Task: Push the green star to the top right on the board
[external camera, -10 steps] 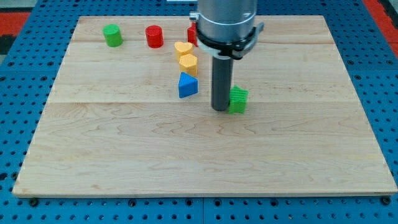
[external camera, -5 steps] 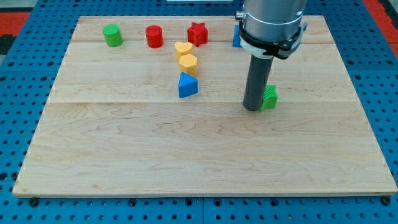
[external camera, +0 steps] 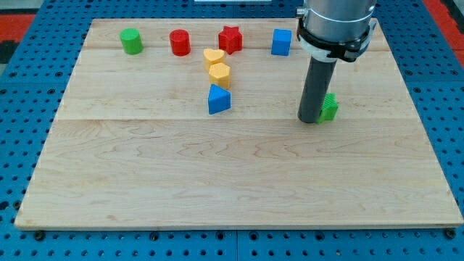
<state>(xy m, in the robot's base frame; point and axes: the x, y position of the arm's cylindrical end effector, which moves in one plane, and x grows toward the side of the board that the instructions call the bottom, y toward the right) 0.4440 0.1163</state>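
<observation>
green star (external camera: 330, 108) and my tip (external camera: 309, 120) further right, seemingly touching, nothing held

A robotics laboratory bench was shown. A pale wooden board of joined planks (external camera: 239, 188) was laid upon a blue perforated metal base with regular holes (external camera: 22, 109), of the kind used for fixing test apparatus. At the base's far corners, beyond the board, patches of red surface (external camera: 444, 10) were seen. Above the board's upper right part, a grey cylindrical robot arm with a straight dark rod (external camera: 316, 90) was mounted. Small coloured plastic blocks (external camera: 217, 72) were scattered over the board's upper half, as in a manipulation experiment.
</observation>
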